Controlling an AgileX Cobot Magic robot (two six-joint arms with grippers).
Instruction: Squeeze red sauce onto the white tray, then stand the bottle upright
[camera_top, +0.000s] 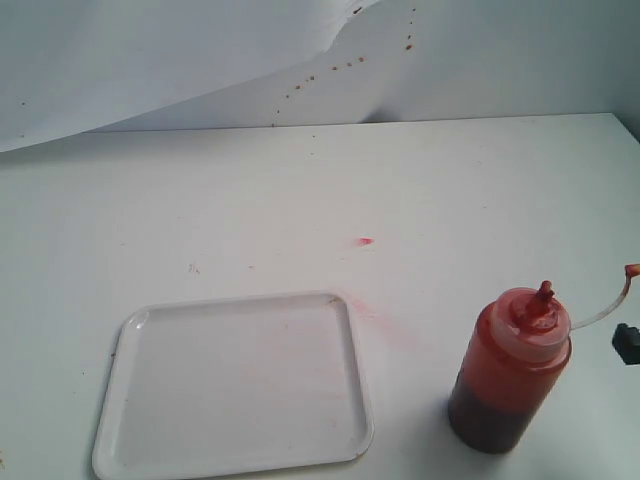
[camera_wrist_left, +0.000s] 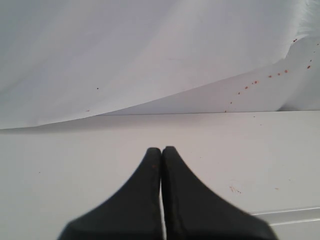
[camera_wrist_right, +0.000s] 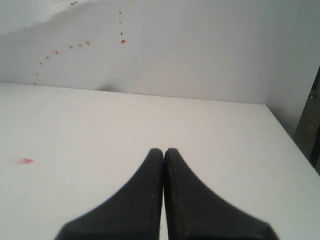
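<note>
My left claw (camera_wrist_left: 161, 149) is closed, its two dark fingers pressed flat against each other with nothing between them, and it hangs over the bare white table (camera_wrist_left: 75, 150). My right claw (camera_wrist_right: 163, 150) is the same: fingers together, gripping nothing, above the tabletop. The bottle (camera_top: 510, 368) stands upright on the table at the near right, apart from both claws. It shows red through its translucent wall, darker and brownish toward the base. Its red domed cap carries a thin red-stained nozzle (camera_top: 544, 292), and a tether runs off to the right to the small tip cap (camera_top: 632, 269) at the picture's edge. The white tray (camera_top: 240, 390) lies flat at the near left, well apart from the bottle, and its surface is clean and empty. A pale pink smear (camera_top: 385, 320) marks the table just beyond the tray's far right corner. Farther off sits a small bright red spot (camera_top: 366, 241), which my right wrist camera also catches to one side of the fingers. At the far end a white paper backdrop (camera_top: 200, 50) rises behind the table, dotted with a curved line of small brownish-red specks (camera_top: 330, 70).
</note>
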